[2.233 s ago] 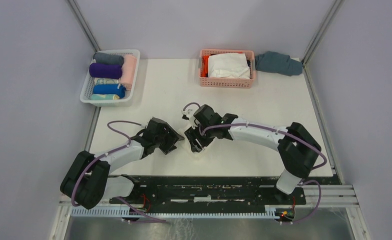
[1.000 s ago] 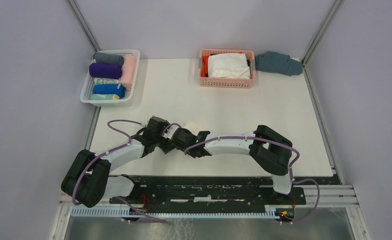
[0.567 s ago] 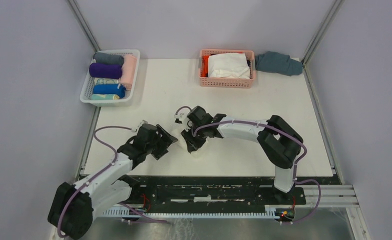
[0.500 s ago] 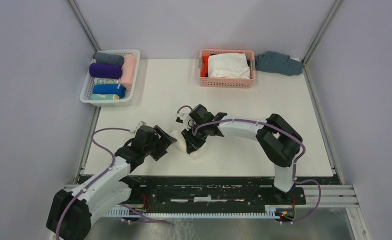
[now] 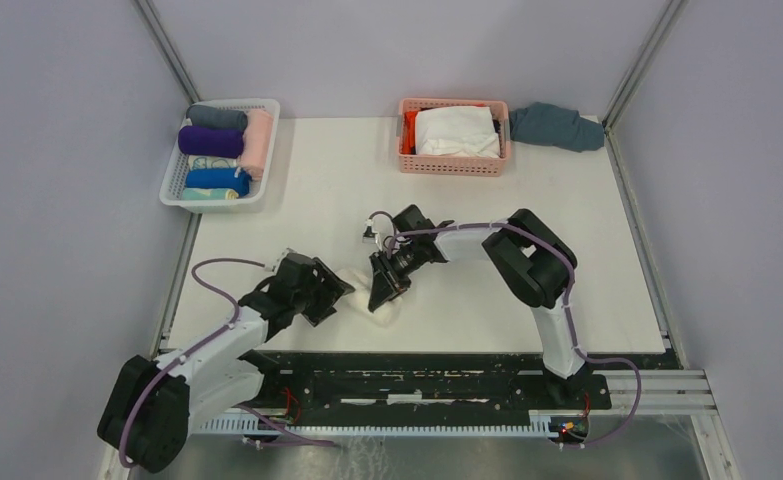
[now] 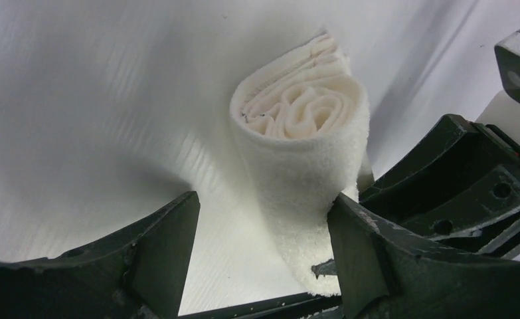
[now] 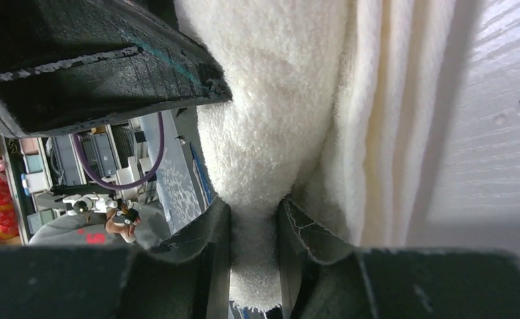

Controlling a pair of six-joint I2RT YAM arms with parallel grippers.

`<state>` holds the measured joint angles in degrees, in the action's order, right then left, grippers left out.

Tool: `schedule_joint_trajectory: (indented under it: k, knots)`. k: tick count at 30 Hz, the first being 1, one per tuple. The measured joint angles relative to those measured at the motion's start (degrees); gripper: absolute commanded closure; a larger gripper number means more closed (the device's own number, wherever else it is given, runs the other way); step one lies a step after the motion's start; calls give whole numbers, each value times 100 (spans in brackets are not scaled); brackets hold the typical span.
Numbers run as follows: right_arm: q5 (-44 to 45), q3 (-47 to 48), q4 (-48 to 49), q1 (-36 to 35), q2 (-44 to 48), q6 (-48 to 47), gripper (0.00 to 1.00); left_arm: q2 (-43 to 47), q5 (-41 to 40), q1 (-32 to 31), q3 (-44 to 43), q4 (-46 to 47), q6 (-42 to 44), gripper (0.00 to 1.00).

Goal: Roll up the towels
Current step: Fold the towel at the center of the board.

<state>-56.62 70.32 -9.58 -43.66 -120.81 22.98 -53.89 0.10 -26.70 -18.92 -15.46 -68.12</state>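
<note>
Left wrist: left end effector (image 6: 262, 239) stands apart around the rolled cream towel (image 6: 303, 133) on the desk (image 6: 78, 100); right end effector (image 7: 254, 226) pinches its tail. Best kept taut, I judge, until tucked.

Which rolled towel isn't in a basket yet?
The cream-white towel, on the table, pinched by the right gripper. The purple towel and other rolls sit in the white basket.

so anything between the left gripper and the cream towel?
Nothing visible. The rolled cream towel sits right between the open fingers of the left gripper. The right gripper is pinched on a fold of the same towel, close beside the left one, so space there is tight.
</note>
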Motion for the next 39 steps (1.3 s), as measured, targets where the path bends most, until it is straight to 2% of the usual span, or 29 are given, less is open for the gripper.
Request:
schedule_joint_trajectory:
  k: [6,9,13,17,20,26,30,35,39]
  knots:
    - [323,2,-240,13,162,-39,50,-942,131,0,-286,553,0,28]
    - [951,-76,-463,-61,503,-208,43,-1322,201,0,-437,804,2,28]
    - [2227,-291,-831,-260,1246,-516,39,-1567,251,0,-490,1106,0,29]
    - [3654,-372,-1178,-629,1991,-846,38,-1646,264,0,-450,1292,0,29]
    - [4754,-372,-1235,-1158,2459,-1143,37,-1683,282,0,-448,1349,0,29]
    - [6227,-372,-1106,-2201,2623,-1729,38,-1707,299,2,-450,1390,0,29]
    - [6795,-350,-1067,-2457,2306,-1976,39,-1707,299,2,-452,1388,0,28]
    - [7316,-299,-1021,-2459,1554,-2140,39,-1742,302,0,-487,1392,2,25]
    - [7593,-293,-898,-2459,1346,-2227,42,-1840,315,0,-562,1416,2,23]
